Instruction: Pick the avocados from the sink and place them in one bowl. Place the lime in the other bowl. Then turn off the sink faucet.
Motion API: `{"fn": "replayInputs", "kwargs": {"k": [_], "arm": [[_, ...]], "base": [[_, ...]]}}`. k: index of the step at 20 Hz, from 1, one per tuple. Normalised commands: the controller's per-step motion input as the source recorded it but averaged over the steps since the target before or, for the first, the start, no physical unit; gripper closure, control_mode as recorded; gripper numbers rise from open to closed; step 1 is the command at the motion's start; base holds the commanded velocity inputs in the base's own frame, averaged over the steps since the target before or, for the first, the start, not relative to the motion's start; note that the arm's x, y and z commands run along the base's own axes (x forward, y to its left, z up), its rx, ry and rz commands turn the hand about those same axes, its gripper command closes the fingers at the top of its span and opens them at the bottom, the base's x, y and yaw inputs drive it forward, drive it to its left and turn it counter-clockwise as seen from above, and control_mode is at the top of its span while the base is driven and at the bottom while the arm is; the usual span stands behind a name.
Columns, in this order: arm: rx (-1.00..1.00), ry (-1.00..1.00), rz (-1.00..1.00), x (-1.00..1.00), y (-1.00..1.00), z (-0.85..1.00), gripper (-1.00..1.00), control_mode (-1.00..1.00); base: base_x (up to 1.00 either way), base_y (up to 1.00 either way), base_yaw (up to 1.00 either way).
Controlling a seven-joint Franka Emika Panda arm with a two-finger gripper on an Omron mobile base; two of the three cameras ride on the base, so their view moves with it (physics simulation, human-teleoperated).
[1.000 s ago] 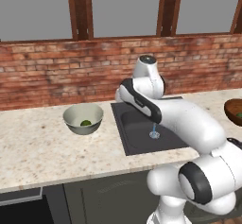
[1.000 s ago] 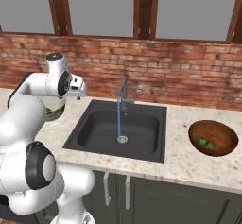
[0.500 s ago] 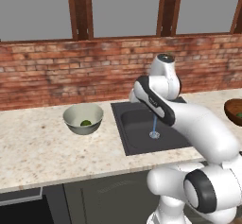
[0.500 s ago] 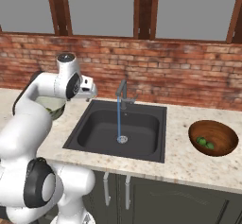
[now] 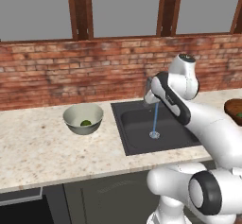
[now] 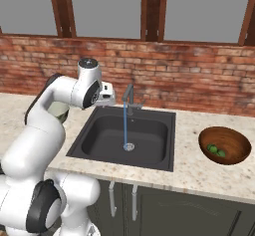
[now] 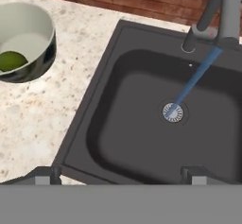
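The lime (image 5: 86,122) (image 7: 11,60) lies in the pale grey-green bowl (image 5: 75,124) (image 7: 38,27) on the counter left of the sink (image 5: 130,126) (image 6: 97,135) (image 7: 113,128). Both avocados (image 6: 212,149) (image 6: 220,154) rest in the brown wooden bowl (image 6: 234,134) (image 5: 235,109) right of the sink. Water streams from the grey faucet (image 6: 128,96) (image 7: 222,15) onto the drain (image 7: 173,112). My gripper (image 5: 150,98) (image 6: 105,100) (image 7: 120,176) hovers open and empty above the sink's left part, between the pale bowl and the faucet.
A red brick wall with windows above it runs behind the speckled counter (image 5: 42,147) (image 6: 199,173). Dark cabinet doors (image 6: 149,205) sit below the sink. My arm partly covers the pale bowl in the right base view.
The arm has swung right, away from above the pale bowl to over the sink's left side near the faucet. The gripper stays open. Water keeps running.
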Motion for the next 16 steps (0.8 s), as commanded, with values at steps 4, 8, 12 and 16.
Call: {"fn": "replayInputs", "kwargs": {"k": [4,8,12,16], "arm": [[0.00,0.00,0.14,-0.07,-0.53,0.04,-1.00,-1.00],[0.00,0.00,0.15,-0.06,-0.54,0.02,-1.00,-1.00],[0.00,0.00,0.17,-0.02,-0.53,0.00,-1.00,-1.00],[0.01,0.00,0.19,0.00,-0.53,0.00,-1.00,-1.00]], "base": [[0.00,0.00,0.00],[0.00,0.00,0.00],[0.00,0.00,0.00],[0.00,0.00,0.00]]}}
